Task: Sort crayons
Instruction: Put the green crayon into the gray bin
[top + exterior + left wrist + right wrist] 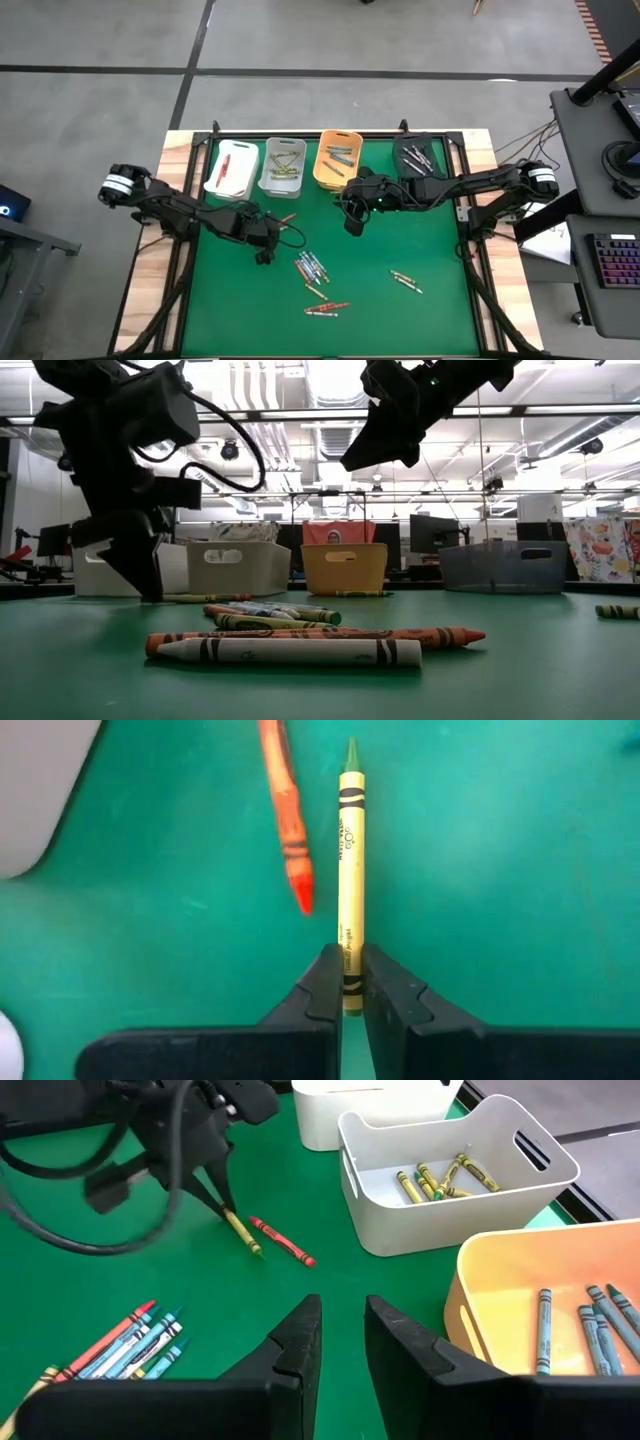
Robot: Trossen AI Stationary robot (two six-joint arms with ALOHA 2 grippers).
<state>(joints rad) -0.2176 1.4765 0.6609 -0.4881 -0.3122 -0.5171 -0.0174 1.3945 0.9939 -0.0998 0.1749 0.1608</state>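
The left gripper [343, 982] is down on the green table mat [400, 320], its two dark fingers closed around one end of a thin yellow paper-wrapped crayon [351, 870]. The crayon lies flat, its long axis running straight out from the fingers, with the pointed tip farthest from them. A red-orange crayon [285, 815] lies just beside it, roughly parallel and apart from the fingers.

In the right wrist view the grey plastic bin [450, 1175], already holding yellow crayons, stands near this pair; judged from that, the grasped crayon belongs there, and the left arm is the nearer one to carry it.

The right gripper [342, 1342] hangs above the mat beside the orange plastic bin [540, 1300], fingers parted and holding nothing.

Further loose crayons [312, 268] lie in a cluster mid-table, well apart from both grippers. The lift calls for care that the red-orange neighbour is not dragged along.
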